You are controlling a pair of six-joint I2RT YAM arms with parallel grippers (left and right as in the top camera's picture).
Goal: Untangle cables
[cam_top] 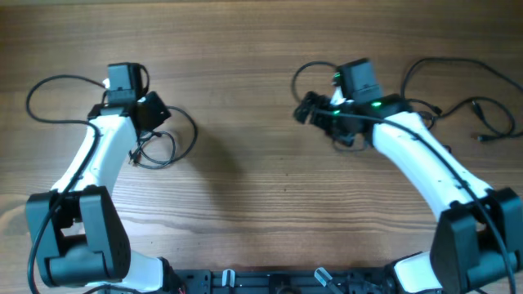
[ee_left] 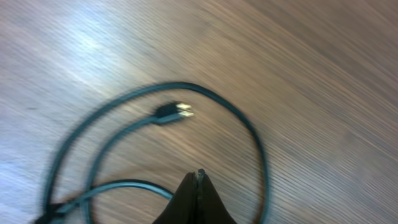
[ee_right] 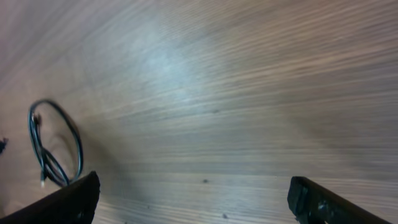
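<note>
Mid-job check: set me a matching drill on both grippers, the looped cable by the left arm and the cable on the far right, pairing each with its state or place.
Things:
1. left gripper
2. right gripper
3. looped cable
4. far-right cable

States or places:
A. jaws wide open
B. spread out behind the right arm
C. jaws shut
D. coiled on the table by the left arm

Pairs: 1-C, 2-A, 3-D, 4-B

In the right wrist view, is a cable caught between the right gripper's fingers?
No, the right gripper stands open over bare table, and the cable loop lies off to one side.
</note>
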